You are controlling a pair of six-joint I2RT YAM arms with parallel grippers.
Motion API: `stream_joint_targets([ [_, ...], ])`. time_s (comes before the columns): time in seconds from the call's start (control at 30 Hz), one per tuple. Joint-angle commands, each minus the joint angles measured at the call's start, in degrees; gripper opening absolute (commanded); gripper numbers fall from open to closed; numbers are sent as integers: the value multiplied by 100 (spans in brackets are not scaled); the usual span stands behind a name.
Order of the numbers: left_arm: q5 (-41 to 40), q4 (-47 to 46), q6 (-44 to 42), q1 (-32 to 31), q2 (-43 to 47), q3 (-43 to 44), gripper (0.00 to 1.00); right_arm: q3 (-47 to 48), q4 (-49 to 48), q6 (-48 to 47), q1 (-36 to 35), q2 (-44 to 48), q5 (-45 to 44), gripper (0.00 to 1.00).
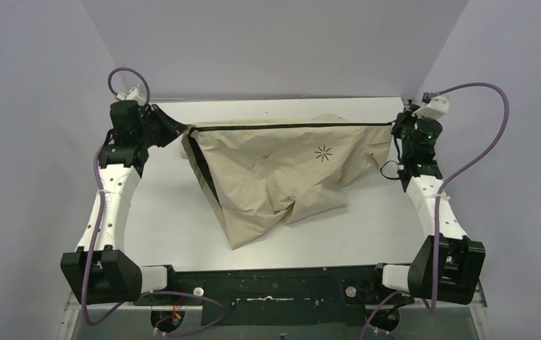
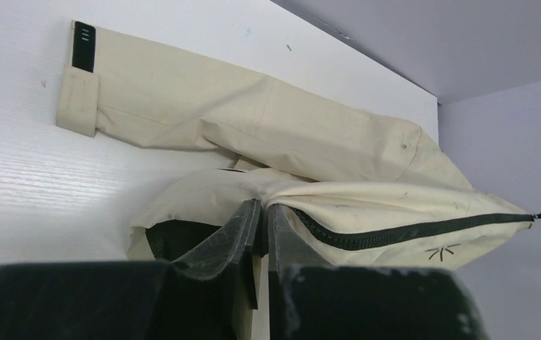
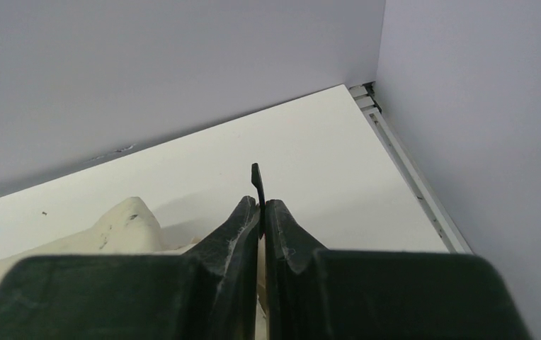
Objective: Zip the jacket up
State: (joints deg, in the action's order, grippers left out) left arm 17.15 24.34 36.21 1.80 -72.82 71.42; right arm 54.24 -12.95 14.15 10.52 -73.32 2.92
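Note:
The beige jacket (image 1: 282, 170) hangs stretched between my two grippers above the white table (image 1: 168, 227). Its dark zipper (image 1: 289, 126) runs taut along the top edge, closed along the length I see, with the small black star logo (image 1: 322, 151) just below it. My left gripper (image 1: 181, 130) is shut on the jacket's fabric at the zipper's left end (image 2: 264, 207). My right gripper (image 1: 397, 128) is shut on a thin black zipper pull (image 3: 255, 180) at the right end. One sleeve (image 2: 253, 113) lies flat on the table, its cuff (image 2: 78, 99) showing a black tab.
Grey walls enclose the table on the back, left and right. A metal rail (image 3: 409, 170) runs along the table's right edge close to my right gripper. The jacket's lower part sags in folds onto the table's middle (image 1: 268, 212).

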Motion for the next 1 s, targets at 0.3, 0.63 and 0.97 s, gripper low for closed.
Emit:
stream_joint_targets([
  [0.3, 113, -730, -194, 314, -229, -908, 19, -1259, -1217, 122, -956, 507, -863, 18],
  [0.63, -458, -375, -468, 284, 293, -1082, 71, -2039, -678, 348, -1092, 1391, -872, 74],
  [0.97, -1446, 281, -1000, -1211, 535, -748, 81, -2130, 375, 468, -2358, 2050, -1351, 100],
])
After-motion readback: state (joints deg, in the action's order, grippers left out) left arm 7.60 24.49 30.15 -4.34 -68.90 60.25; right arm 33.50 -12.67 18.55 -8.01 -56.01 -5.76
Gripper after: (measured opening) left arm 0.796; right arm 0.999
